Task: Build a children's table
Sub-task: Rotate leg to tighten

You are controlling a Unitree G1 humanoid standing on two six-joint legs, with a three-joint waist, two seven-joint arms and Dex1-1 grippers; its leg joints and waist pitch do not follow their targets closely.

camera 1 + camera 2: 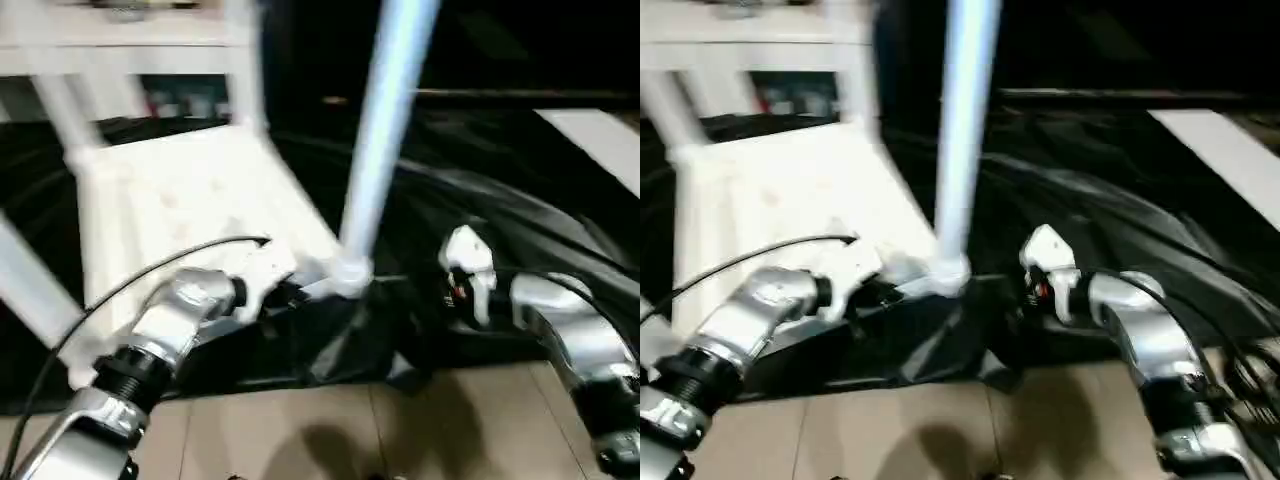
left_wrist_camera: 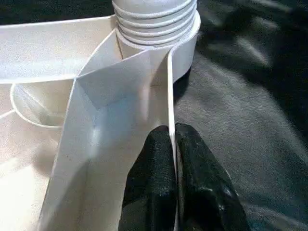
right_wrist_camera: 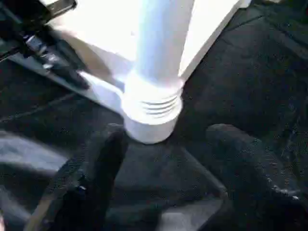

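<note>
White plastic tabletop (image 1: 180, 200) upside down on black sheeting (image 1: 520, 220), centre-left of the left eye view; ribbed underside up. Corner socket (image 1: 347, 272) at frame centre, holding one leg (image 1: 385, 120) that rises to the top edge. More legs (image 1: 60, 110) upright at upper left. Left gripper (image 1: 285, 292) at the tabletop's near rim beside that socket; right gripper (image 1: 455, 285) right of centre, apart from the leg.

Left wrist view: black fingers (image 2: 149, 187) pressed together, pinching the thin white rim wall (image 2: 171, 96) between them. Threaded leg base seated in the socket (image 2: 159, 29) at top centre. Shallow ribbed compartments at left, nothing lying inside.

Right wrist view: fingers (image 3: 96, 168) spread wide on either side of the socketed leg (image 3: 161, 43), not touching; sheeting beneath.
</note>
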